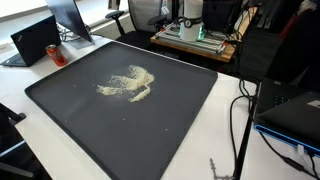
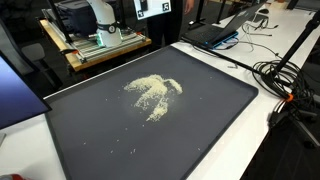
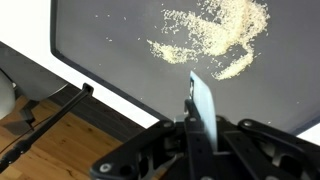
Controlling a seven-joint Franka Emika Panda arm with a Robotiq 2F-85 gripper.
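A scatter of pale yellow crumbly grains (image 1: pixel 128 83) (image 2: pixel 153 93) lies near the middle of the black rectangular mat (image 1: pixel 170 120) (image 2: pixel 205 120), which rests on the white worktop (image 1: pixel 222 130). In the wrist view the tool (image 3: pixel 197 125) hangs over the mat's (image 3: pixel 100 40) edge, its jaws fully closed on a thin pale flat card (image 3: pixel 203 98). The card's free end points toward the mat's middle, well above the grains (image 3: pixel 215 35), not touching them. The tool is out of sight in the first exterior view and at the very top edge of the second.

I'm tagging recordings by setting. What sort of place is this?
Probably an office or lab: a laptop on a white desk, an office chair, and loose cables beside the dark mat.
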